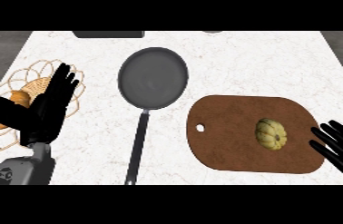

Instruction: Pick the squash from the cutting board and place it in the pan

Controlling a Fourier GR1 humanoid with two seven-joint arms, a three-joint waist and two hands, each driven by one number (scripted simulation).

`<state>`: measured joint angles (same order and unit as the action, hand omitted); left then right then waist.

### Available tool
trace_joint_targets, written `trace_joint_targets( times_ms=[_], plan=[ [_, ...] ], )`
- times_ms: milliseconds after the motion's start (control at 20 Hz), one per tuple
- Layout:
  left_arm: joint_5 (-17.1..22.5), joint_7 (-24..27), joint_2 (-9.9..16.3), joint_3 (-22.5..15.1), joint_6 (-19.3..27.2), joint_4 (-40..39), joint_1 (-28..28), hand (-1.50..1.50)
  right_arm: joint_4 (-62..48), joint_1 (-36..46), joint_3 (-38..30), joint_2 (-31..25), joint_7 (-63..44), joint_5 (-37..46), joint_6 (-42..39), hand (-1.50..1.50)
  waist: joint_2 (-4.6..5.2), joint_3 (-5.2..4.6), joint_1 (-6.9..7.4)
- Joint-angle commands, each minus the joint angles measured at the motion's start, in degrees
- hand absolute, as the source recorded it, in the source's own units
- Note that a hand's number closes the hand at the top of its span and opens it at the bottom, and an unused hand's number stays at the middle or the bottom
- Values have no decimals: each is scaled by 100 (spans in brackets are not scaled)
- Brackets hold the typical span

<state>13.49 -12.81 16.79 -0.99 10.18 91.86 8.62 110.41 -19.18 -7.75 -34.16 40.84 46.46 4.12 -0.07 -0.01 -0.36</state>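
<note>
**Q:** Squash position?

**A:** Pale yellow, ribbed round squash [271, 133] lies on the right half of the brown oval wooden cutting board [227, 137], untouched. Dark grey round metal pan [153, 77] sits well apart to its left on the white marbled tabletop [254, 64], nothing in it.

**Q:** Step in hand?

**A:** Approach, I judge; no grasp yet. My right robot hand [330, 142] is at the board's right edge, fingers spread, near the squash but apart from it. My left robot hand [52, 100] rests open over a wire basket [26, 75].

**Q:** Next move?

**A:** Bring the right fingers over the squash and curl round it, then lift.
</note>
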Motion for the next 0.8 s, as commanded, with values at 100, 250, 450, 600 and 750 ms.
trace_joint_targets(
  times_ms=[100, 250, 450, 600, 750],
  plan=[
    [-339, -165, -205, -49, 118, -90, 310, 0, 159, 445, 164, 271, -639, 621, -630, -150, 8, 0, 25],
    [-211, 129, -187, 164, -214, -382, 90, 0, 123, 462, 173, 525, -728, 966, -542, -150, 10, 0, 18],
    [-116, -44, -83, 396, -374, -283, 212, 0, 70, 842, 480, 890, -1147, 1431, -693, -150, 11, 0, 39],
    [-360, 220, -296, 374, -282, -469, 170, 0, -414, 834, 218, 876, -542, 1235, -581, -150, 10, 1, 23],
    [-404, -302, -345, 341, -221, 55, 145, 0, -239, 911, 488, 1230, -780, 1571, -631, -150, 4, 2, 26]
  ],
)
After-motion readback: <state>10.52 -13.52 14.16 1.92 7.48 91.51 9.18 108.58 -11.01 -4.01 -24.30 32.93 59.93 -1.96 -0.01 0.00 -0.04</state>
